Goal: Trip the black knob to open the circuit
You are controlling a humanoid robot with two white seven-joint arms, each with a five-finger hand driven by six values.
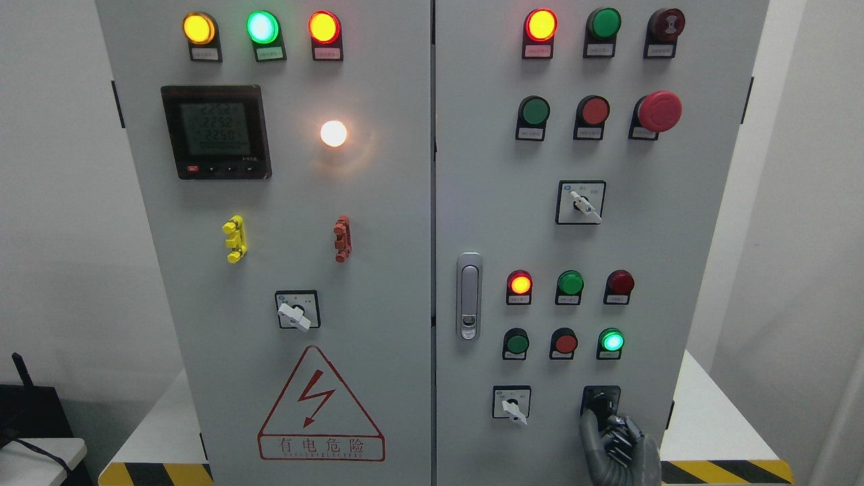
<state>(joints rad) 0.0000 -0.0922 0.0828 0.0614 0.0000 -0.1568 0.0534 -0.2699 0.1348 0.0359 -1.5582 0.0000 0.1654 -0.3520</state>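
**Hand on the black knob**

Down in the bottom right corner of the grey cabinet [702, 223]: the black knob [601, 401], on its dark square plate. Right hand [617, 442] up from the bottom edge, grey and shiny, fingers [588, 425] curled up against the knob and touching it. Hard to tell how tight the hold is, since the hand covers the lower part of the knob.

Just left of the knob, along the same row: a white switch [511, 405] on a small plate, pointing down and to the right. Above the knob: a lit green light [611, 340], with a red button [564, 343] and a green button [517, 343] beside it. One row higher: a glowing red light [520, 283].

Near the middle seam of the cabinet: a silver door handle [469, 295], standing upright.

High on the right edge of the right door: a big red stop button [659, 111].

On the left door, near the top left corner: a dark screen [216, 131] with numbers on it. Beside it, a bright white lamp [333, 133]. Along the bottom edge of that door: a red warning triangle [321, 405] with a lightning bolt inside.
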